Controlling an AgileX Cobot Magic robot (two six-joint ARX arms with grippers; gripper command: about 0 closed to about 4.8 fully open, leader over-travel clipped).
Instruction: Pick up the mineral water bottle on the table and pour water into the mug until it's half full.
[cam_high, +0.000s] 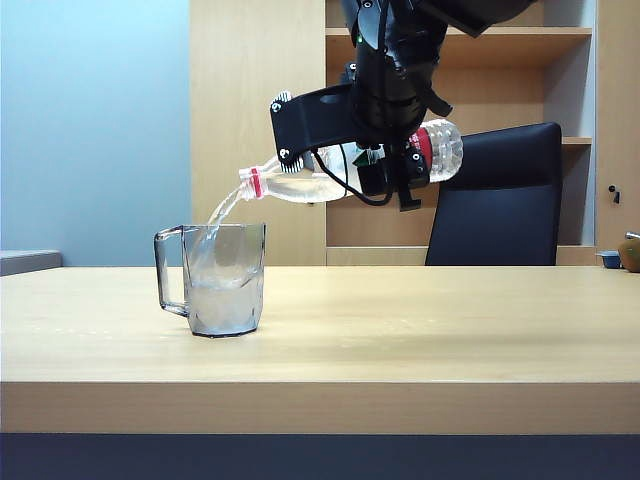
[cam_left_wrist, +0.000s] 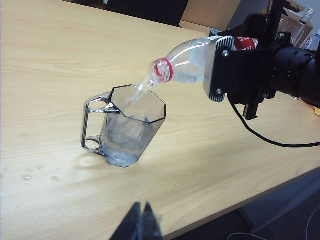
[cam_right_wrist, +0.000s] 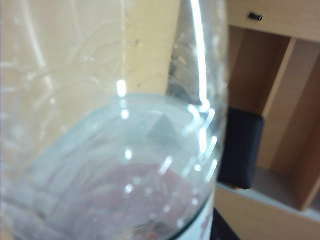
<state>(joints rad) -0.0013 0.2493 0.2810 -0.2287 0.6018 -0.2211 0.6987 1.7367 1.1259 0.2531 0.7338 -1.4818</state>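
Mug (cam_high: 225, 278) below right gripper's (cam_high: 385, 165) bottle (cam_high: 300, 183)

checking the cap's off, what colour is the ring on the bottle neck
Red, on the bottle neck ring; clearest in the left wrist view.

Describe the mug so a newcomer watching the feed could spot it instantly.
On the wide beige table, look left of centre, under the tilted mineral water bottle that the right gripper holds sideways; the left gripper waits shut near the table's edge. The mug is the clear faceted one with a squared handle, catching the stream and partly filled.
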